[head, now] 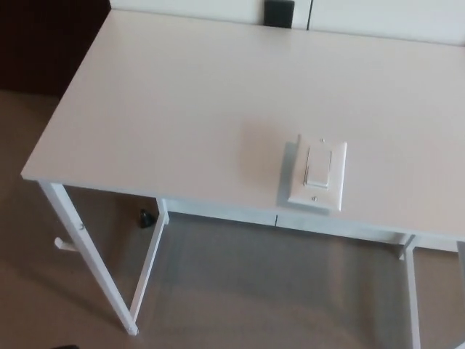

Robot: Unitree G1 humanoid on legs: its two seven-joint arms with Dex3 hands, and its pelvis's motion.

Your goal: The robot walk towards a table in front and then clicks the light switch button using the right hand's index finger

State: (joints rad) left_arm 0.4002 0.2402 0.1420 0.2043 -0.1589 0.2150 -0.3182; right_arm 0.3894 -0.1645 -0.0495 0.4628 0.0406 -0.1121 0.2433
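Table: white table (182, 109) fills most of head view, top bare apart from one item, white metal legs (87, 254) visible below front-left corner and at right edge.
Light switch: white light switch (317, 174) plate lying flat on tabletop, right of centre, near the front edge, tilted slightly off square with that edge.
Rocker: switch button (318, 166) in middle of plate, white, upright rectangle; which way it is pressed not readable.
Screws: small screw dot at bottom of plate, another faint at top.
Left hand: not in frame, finger state cannot be told.
Right hand: not in frame, finger state cannot be told.
Switch vs fingers: no robot finger visible, so no relation between switch and fingers can be given; nothing touches the plate.
Background: white cabinet fronts (378, 14) behind far table edge, dark handle (279, 12) at top centre.
Floor: beige carpet (276, 291) under table, small black object (147, 218) by rear left leg, white bracket-like piece (64, 244) low left.
Left wall area: dark, detail unclear.
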